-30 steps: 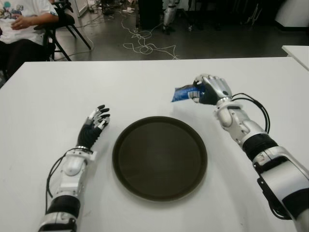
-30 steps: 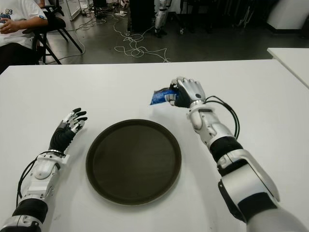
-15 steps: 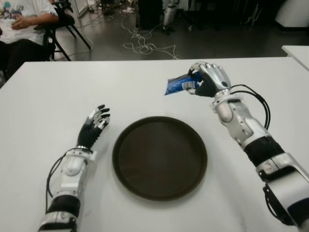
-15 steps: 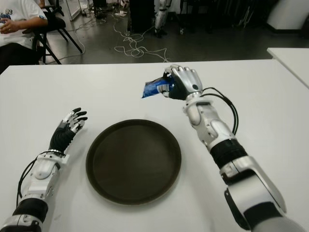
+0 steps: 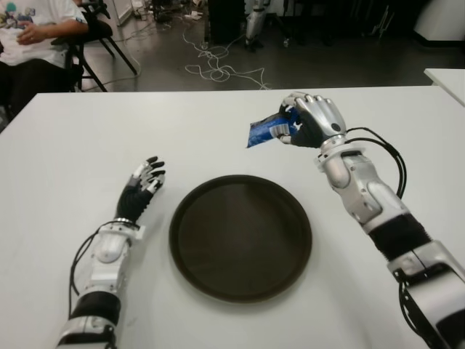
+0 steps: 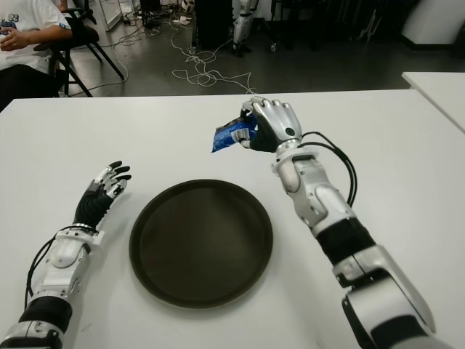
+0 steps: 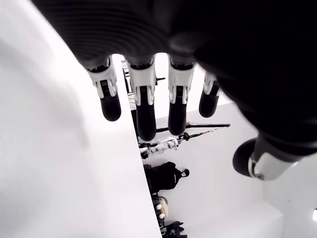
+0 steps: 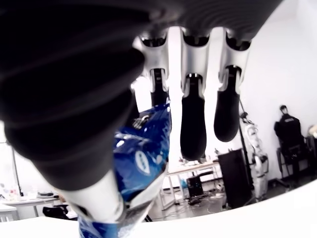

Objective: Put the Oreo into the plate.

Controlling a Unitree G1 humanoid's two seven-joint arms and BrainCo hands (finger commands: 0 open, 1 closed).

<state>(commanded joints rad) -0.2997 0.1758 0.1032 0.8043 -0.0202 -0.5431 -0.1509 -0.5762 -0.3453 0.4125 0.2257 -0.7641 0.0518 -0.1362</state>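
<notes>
Oreo pack, small and blue, sits in the upper middle of the eye views, held up off the white table by the right hand. It is not in the plate.

Closest to the camera, at the lower middle of the frame, lies the round dark plate. Nothing is in it. To its left is the left hand, low by the table, a little apart from the plate's rim. Its fingers are stretched out and hold nothing.

Farther back, up and to the right of the plate, the right arm reaches in from the lower right corner. The right hand is curled around one end of the pack. The rest of the pack sticks out to the left of the hand. In the right wrist view the blue wrapper is pinched between the thumb and the dark fingers. The pack hangs just past the far edge of the plate.

Farthest away, at the top of the frame, is a dark floor with loose cables. In the upper left corner a person sits on a chair.
</notes>
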